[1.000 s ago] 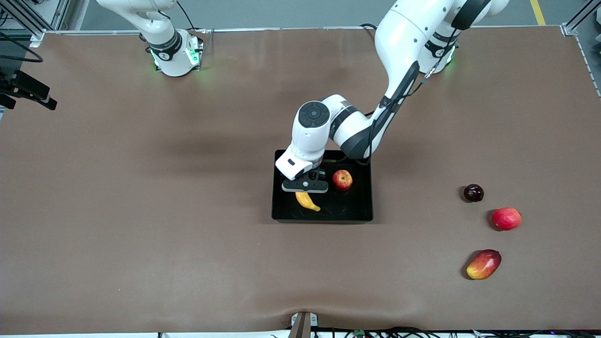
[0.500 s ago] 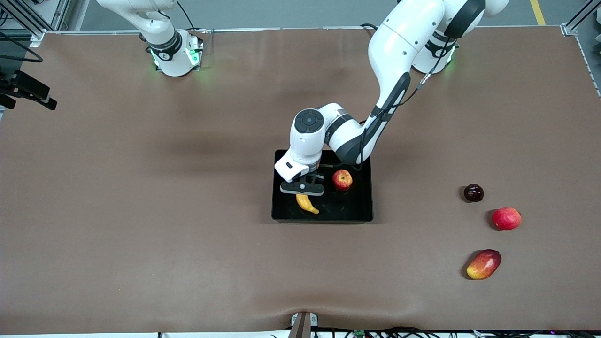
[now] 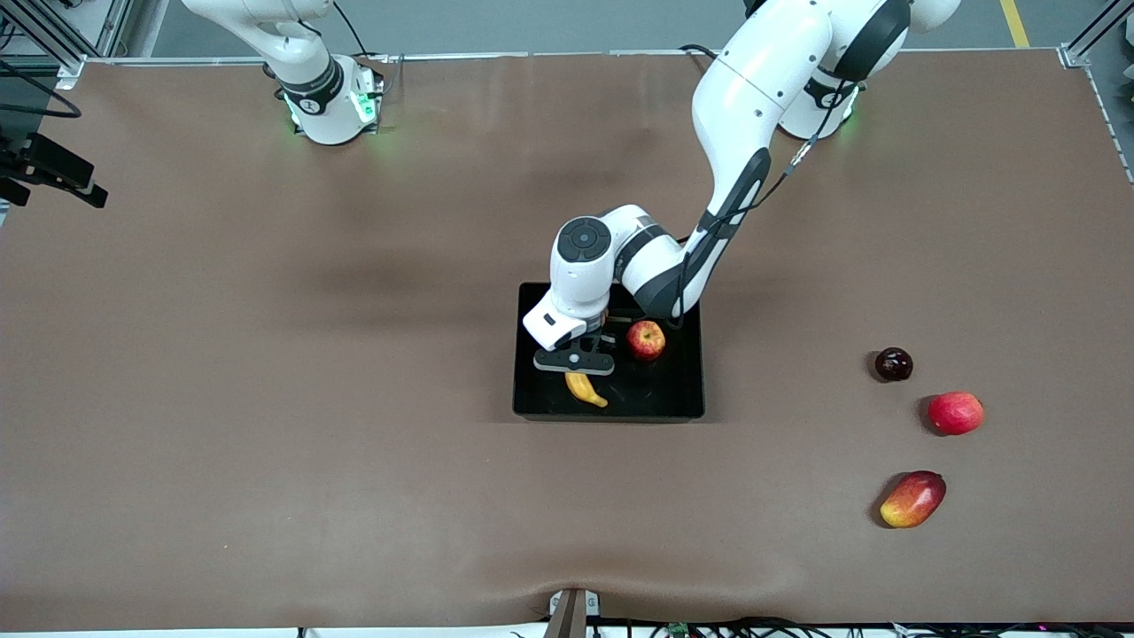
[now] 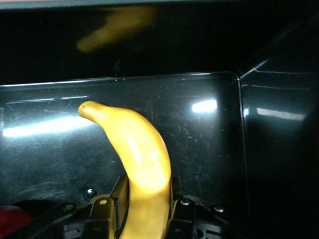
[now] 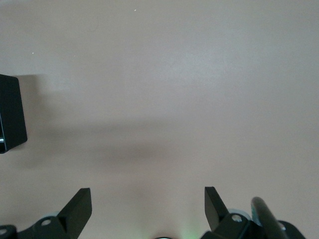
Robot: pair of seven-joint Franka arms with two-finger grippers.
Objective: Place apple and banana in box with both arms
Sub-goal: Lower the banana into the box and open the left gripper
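Sunk a little lower into the box (image 3: 609, 415) since a second ago, with the banana (image 3: 586, 388) carried along and now close over the floor. Left gripper (image 3: 576, 361) clamped on the banana's middle, fingers (image 4: 110, 211) pressed to both its sides, the free tip pointing toward the wall nearest the front camera. Apple (image 3: 646, 339) already resting on the box floor, just beside the gripper toward the left arm's end and apart from the banana.

Right gripper (image 5: 148, 196) spread wide and empty, waiting above bare table (image 3: 266, 399).

Nearly done, by the look of it: only letting go of the banana and lifting clear left.

Little slack inside: banana tip near the wall, apple close alongside, so best lifted straight up. Plenty of open table all round the box. Dark round fruit (image 3: 893, 364), pinkish-red fruit (image 3: 956, 413) and mango (image 3: 913, 499) well apart toward the left arm's end, out of the way.
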